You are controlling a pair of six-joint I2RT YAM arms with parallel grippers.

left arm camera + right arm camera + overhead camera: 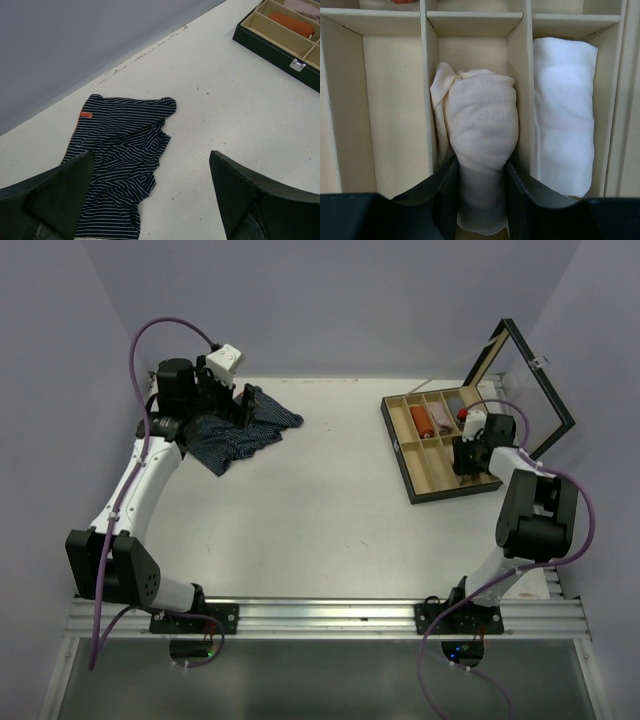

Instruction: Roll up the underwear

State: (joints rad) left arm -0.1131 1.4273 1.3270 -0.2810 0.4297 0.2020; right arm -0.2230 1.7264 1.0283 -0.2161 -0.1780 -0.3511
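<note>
looking down from the top camera, we see the navy underwear lying crumpled and loosely spread at the far left of the white table, with the left gripper above its far edge. the left wrist view adds what the top view cannot: the cloth is thin and soft, dark navy with fine pale stripes, creased into folds, with a small orange tag at one hem. the left gripper hangs over it with its two black fingers wide apart; we cannot tell whether they touch the fabric.

at the far right sits the wooden box, shallow, dark-rimmed and split by thin pale partitions, its glass lid propped up behind. the right gripper reaches down into it and hides what is between its fingers from above. the right wrist view shows it: the beige underwear, a plump matte roll with a bunched fold at its far end, lies in the middle of three compartments, and the right gripper is opening around its near end, one finger on each side. a white roll, smoother and flatter, lies in the compartment just to the right. the left wrist view also catches an orange roll in another compartment and a metal latch on the box's wall.
</note>
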